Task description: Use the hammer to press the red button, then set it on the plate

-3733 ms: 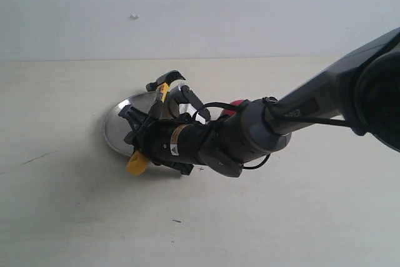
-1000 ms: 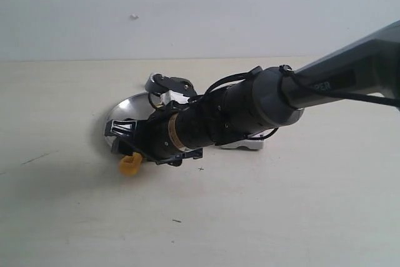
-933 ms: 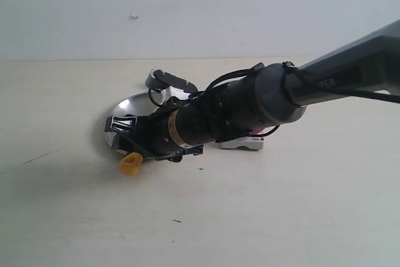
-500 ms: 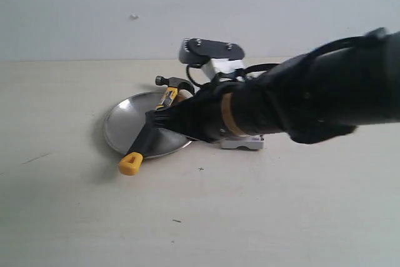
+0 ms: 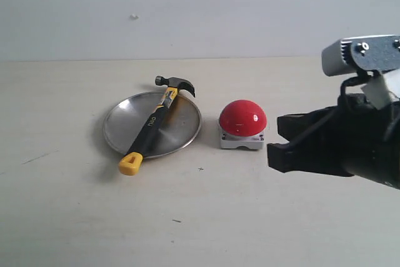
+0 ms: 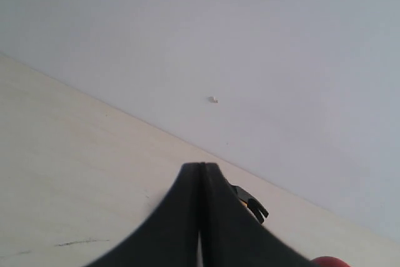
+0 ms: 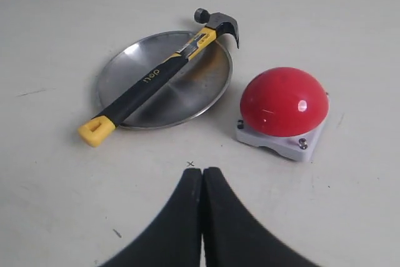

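Observation:
The hammer [image 5: 153, 123] lies diagonally across the plate [image 5: 181, 123]. Its dark head rests over the far rim and its yellow end cap sticks out over the near rim onto the table. Right of the plate, the red button [image 5: 242, 117] stands on its grey-white base. My right gripper [image 5: 273, 139] hovers right of the button, apart from everything. In the right wrist view the hammer [image 7: 150, 82], plate [image 7: 187, 92] and button [image 7: 284, 101] lie ahead of the right gripper [image 7: 202, 170], which is shut and empty. The left gripper [image 6: 201, 164] is shut and empty; the hammer's claw [image 6: 250, 201] peeks out behind it.
The pale table [image 5: 94, 217] runs back to a plain light wall [image 5: 187, 10]. A small x mark [image 7: 190, 164] sits on the table just ahead of my right fingertips. The left arm is outside the exterior view.
My right arm has let go of the hammer and pulled back to the right. The hammer stays on the plate. The button, hidden behind the arm before, is now in full view.

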Controlling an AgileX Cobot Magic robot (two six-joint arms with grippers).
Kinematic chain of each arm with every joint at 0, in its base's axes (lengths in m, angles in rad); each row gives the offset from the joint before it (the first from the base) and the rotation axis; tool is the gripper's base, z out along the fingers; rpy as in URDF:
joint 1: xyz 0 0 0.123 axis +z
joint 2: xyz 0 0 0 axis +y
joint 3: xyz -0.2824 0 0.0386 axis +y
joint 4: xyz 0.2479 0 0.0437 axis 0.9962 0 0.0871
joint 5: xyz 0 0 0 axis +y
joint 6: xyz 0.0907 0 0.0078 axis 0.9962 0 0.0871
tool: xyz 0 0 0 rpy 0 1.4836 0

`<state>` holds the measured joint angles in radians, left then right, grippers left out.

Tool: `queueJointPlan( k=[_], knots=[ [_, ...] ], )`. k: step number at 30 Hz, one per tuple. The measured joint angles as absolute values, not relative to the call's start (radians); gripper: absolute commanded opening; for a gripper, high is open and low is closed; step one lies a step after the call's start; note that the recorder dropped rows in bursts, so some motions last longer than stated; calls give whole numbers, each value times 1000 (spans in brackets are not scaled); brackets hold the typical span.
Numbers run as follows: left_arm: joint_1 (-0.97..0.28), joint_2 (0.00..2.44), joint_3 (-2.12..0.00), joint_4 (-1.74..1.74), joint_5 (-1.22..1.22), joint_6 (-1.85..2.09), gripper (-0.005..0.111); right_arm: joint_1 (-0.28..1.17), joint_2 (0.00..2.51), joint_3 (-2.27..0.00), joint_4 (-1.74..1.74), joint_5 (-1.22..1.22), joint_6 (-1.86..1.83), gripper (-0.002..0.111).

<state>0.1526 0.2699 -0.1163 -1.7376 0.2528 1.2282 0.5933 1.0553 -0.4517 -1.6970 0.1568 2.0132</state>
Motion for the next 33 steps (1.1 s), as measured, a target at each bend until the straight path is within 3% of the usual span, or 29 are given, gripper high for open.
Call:
queueJointPlan(
  k=[20, 33],
  knots=[
    [153, 270, -116, -1738, 253, 1230, 0, 593, 969, -412, -1651, 133, 2116, 0],
    [153, 270, -116, -1738, 253, 1232, 0, 593, 963, -412, -1699, 263, 2050, 0]
  ],
)
